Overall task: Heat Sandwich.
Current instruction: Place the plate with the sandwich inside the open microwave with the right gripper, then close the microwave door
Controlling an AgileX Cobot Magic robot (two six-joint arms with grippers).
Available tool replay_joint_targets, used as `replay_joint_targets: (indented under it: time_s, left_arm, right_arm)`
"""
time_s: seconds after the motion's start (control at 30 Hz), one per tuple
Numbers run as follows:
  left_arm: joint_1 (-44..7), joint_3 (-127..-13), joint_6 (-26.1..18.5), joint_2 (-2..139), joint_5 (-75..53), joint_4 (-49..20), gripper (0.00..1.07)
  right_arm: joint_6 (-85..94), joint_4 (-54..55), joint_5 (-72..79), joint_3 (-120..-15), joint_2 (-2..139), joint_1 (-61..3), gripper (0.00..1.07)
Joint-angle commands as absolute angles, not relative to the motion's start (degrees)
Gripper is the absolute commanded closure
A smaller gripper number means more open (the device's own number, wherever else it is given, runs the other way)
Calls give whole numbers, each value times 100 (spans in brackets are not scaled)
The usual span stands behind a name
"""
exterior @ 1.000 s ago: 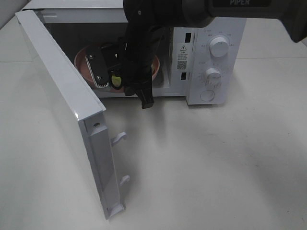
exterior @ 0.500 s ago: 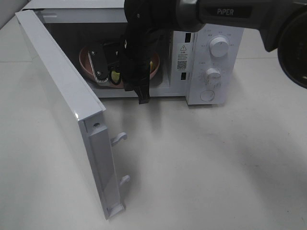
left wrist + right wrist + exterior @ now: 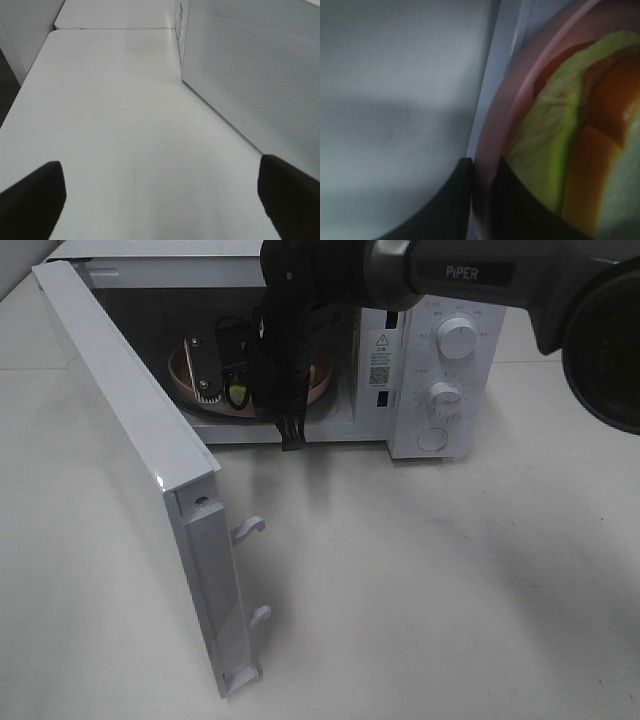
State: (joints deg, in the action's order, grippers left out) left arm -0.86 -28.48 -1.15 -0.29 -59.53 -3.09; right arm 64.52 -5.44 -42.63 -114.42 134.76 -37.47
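Right gripper (image 3: 483,172): two dark fingers (image 3: 445,205) stand close on either side of the pink plate's rim (image 3: 520,85), one outside it and one inside. The rim runs between them. Cannot tell whether they pinch it or sit slack.

Sandwich (image 3: 555,145): lies on the plate, just beside the inner finger. Pale green lettuce edge shows, with an orange layer beside it. Bread hardly shows in the wrist view.

Plate sits inside the cavity of the microwave (image 3: 470,435), on its floor and close to the front sill. From the high camera most of it is hidden by the black wrist; pink rim shows at 3 and 9 o'clock of the wrist.

Right arm (image 3: 470,275): enters from 2 o'clock of the high view and dips into the cavity mouth.

Microwave: white, at 12 o'clock on the table (image 3: 450,590). Two round knobs (image 3: 458,337) on the panel at 3 o'clock of the cavity. Door (image 3: 130,440) stands wide open, swung out toward 7 o'clock, two latch hooks on its free edge.

Left gripper (image 3: 160,197): fingers spread wide, nothing between them, above bare white table. A perforated white panel (image 3: 250,70) stands near it. Not seen from the high camera.
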Motion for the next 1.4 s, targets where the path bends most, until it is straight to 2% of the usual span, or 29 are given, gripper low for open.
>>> replay_joint_targets:
  time_s: [0.03, 0.07, 0.1, 0.13, 0.17, 0.2, 0.27, 0.3, 0.47, 1.13, 1.4]
  left_arm:
    - [-74, -2836, -115, -178, -5936, -315, 9]
    - [-74, -2836, -115, -178, -5936, -315, 9]
    - [-74, -2836, -115, -178, -5936, -315, 9]
    - [-74, -2836, -115, -178, -5936, -315, 9]
    - [-74, -2836, -115, -178, -5936, -315, 9]
    - [-74, -2836, -115, -178, -5936, -315, 9]
    - [-74, -2836, -115, -178, -5936, -315, 9]
    - [-74, -2836, -115, -178, -5936, -315, 9]
    - [-74, -2836, -115, -178, -5936, -315, 9]
    - [-74, -2836, -115, -178, -5936, -315, 9]
    - [-74, -2836, -115, -178, -5936, -315, 9]
  right_arm:
    - [6262, -521, -4160, -11499, 13470, -3724, 83]
    - [6262, -521, -4160, -11499, 13470, -3724, 83]
    - [6188, -521, -4160, -11499, 13470, -3724, 78]
    - [6033, -527, -4160, -11499, 13470, -3724, 68]
    - [5982, -527, -4160, -11499, 13470, -3724, 62]
    - [5982, -527, -4160, -11499, 13470, -3724, 62]
    - [5913, -527, -4160, -11494, 13470, -3730, 52]
    - [5810, -527, -4183, -11494, 13465, -3730, 42]
    - [5661, -521, -4200, -11322, 13304, -3730, 28]
    - [5128, -1106, -3839, -9975, 12370, -3741, 31]
    - [5031, -1192, -3633, -9127, 11769, -3741, 31]
